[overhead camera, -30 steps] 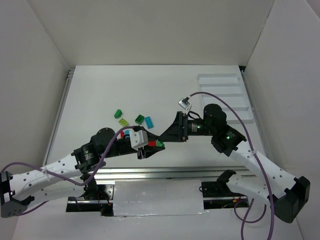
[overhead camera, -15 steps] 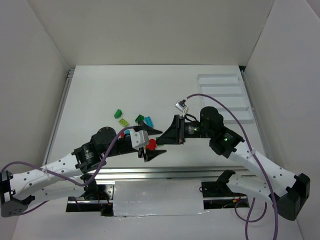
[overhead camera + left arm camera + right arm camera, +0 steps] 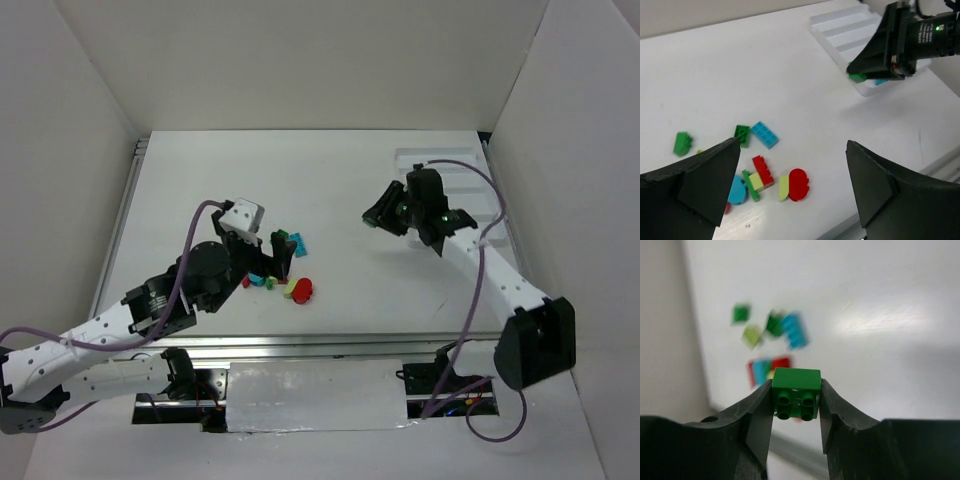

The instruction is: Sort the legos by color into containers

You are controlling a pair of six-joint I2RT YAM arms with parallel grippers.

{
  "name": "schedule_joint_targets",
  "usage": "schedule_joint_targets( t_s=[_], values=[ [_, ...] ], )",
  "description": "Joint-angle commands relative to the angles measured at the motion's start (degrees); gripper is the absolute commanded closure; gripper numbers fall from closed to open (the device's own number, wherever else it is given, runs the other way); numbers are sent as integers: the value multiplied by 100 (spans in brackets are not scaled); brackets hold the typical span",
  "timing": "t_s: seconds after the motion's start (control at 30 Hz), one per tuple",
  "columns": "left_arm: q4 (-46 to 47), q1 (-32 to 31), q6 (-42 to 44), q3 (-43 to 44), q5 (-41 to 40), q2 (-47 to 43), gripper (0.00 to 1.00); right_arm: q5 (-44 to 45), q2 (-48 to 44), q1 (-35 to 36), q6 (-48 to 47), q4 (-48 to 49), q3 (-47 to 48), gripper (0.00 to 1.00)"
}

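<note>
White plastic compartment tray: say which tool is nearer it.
Right. The right tool, shut on a dark green studded brick, is just off the left edge of the white plastic tray; the left tool hangs open over the scattered bricks, farther left.

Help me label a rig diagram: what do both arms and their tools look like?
Left arm and right arm: white links, black joints, a loose purple cable each. Left tool and right tool: black wedge-shaped fingers. Green light by the right wrist.

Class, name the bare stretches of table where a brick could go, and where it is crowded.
Bare: the table beyond the bricks, and the stretch between them and the tray. Crowded: near left, where the left claw hangs over the bricks.
</note>
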Motion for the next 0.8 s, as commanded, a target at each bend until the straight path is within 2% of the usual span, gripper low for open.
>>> schedule_joint_targets(
  t_s=[0.0, 0.07, 0.17, 0.23, 0.33, 0.53, 0.67, 0.77],
  values=[
    [-1359, 26, -1102, 638, -1484, 29, 0, 2447, 1150, -379, -410, -975, 1244, 100],
    [-1722, 44, -1191, 789, -1336, 20, 1, 2969, 2029, -720, -366, -1240, 1730, 100],
    [-2399, 61, -1270, 1070, -968, -58, 1, 2928, 2901, -1169, -410, -1426, 2565, 100],
    [-2716, 70, -1192, 1053, -669, -155, 1, 3153, 3281, -1258, -445, -1452, 2777, 100],
    [-3006, 79, -1121, 852, -694, -375, 0, 3427, 3746, -1390, -541, -1645, 3304, 100],
    [-2867, 88, -901, 27, -659, -928, 1, 3358, 4468, -1645, -779, -1838, 4087, 99],
    [-2770, 88, -848, -54, -501, -1026, 1, 3375, 4847, -1646, -867, -2023, 4526, 87],
    [-2743, 88, -822, -89, -422, -965, 0, 3367, 5076, -1645, -893, -2164, 4720, 85]
  ],
)
